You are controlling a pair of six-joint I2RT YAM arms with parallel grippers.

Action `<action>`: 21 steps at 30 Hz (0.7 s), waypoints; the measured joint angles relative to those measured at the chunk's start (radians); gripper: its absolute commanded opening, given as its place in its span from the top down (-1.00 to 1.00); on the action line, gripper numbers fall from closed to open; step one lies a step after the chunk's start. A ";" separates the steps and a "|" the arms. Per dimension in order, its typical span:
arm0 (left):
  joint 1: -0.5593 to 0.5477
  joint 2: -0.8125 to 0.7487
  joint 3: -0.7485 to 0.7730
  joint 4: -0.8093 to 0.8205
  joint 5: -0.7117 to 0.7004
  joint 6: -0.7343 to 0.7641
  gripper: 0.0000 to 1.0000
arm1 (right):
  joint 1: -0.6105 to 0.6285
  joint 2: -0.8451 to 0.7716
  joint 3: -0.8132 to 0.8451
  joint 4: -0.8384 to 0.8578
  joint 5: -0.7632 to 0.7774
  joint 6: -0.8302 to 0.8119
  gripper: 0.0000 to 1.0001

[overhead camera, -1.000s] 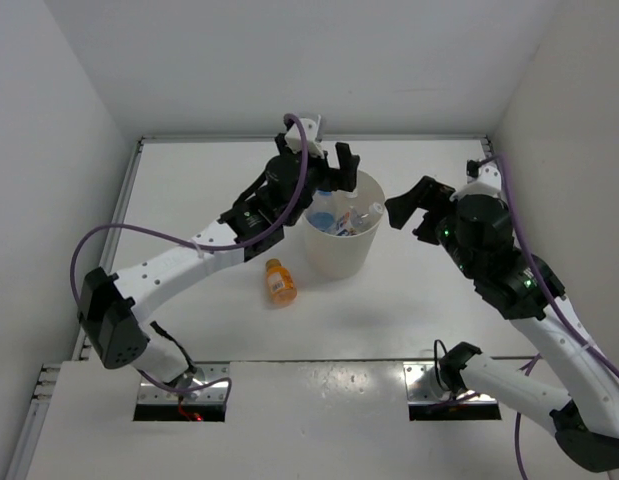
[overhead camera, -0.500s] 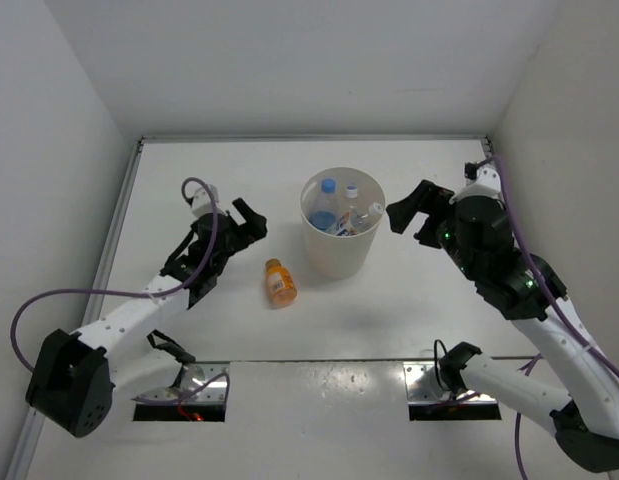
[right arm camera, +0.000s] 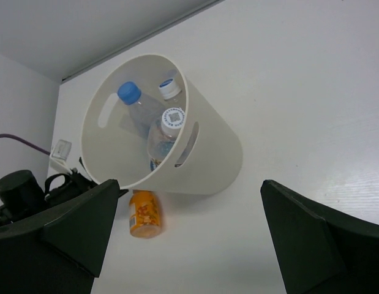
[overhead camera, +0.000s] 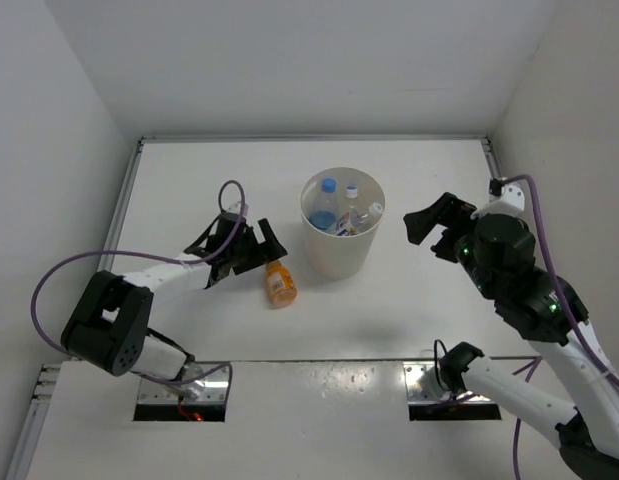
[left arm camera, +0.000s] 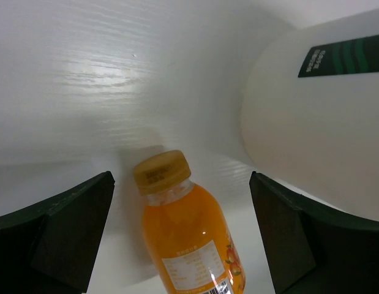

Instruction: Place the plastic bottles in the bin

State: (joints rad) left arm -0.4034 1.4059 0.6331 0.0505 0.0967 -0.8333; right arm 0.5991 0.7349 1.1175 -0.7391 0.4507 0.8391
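Orange plastic is marking what is left: the short orange bottle (overhead camera: 280, 282) is lying on its side on the table (overhead camera: 189, 180), near the foot of the bin (overhead camera: 339, 258), at about 7 o'clock of it in the top view. Three clear bottles are already sitting inside the bin: the blue-capped bottle (overhead camera: 327, 205), a white-capped bottle (overhead camera: 351, 192) and a third bottle (overhead camera: 364, 213) leaning beside them. I am judging the task as three parts done out of four. The left end effector (overhead camera: 255, 254) is reaching low over the table with its fingers spread wide and gripping nothing. The orange bottle is lying just beside it at about 4 o'clock in the top view. In the left wrist view the bottle is sitting between the two fingers, cap pointing toward 12 o'clock, neither finger touching it. The right end effector (overhead camera: 434, 230) is hovering at 3 o'clock of the bin, apart from it, likewise spread and empty.
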 measured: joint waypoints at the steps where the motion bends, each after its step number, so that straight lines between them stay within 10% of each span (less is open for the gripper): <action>1: 0.000 0.001 0.000 0.000 0.010 0.003 -0.99 | 0.000 -0.003 -0.010 -0.003 0.002 0.005 -1.00; 21: -0.024 -0.010 -0.089 0.001 0.163 0.020 -0.78 | 0.000 0.009 -0.106 0.000 -0.010 0.091 -1.00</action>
State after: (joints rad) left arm -0.4271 1.3964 0.5442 0.0513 0.2600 -0.8131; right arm 0.5987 0.7441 1.0115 -0.7395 0.4404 0.9302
